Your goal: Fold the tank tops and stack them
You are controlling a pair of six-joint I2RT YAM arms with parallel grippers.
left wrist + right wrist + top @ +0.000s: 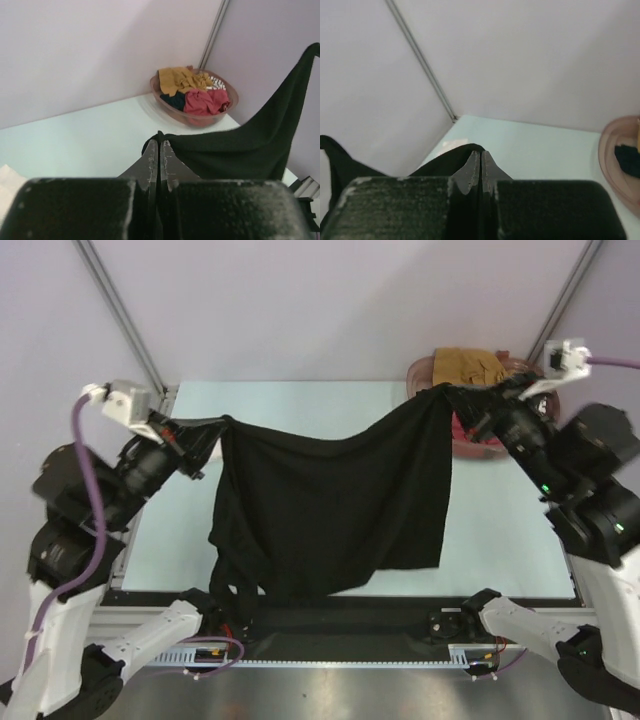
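1. Evidently, the black tank top (330,500) is held up in the air between both arms, probably to spread it flat before folding.
2. The left tool (215,428) is clenched on one raised corner, and the right tool (452,396) is clenched on the other.
3. The cloth sags in the middle, and its lower edge and straps droop past the near edge of the surface (500,530).
4. It looks limp, matte and softly creased.
5. A mustard top (177,80) and a red top (202,100) lie heaped in the basket (167,111) at the far right corner.
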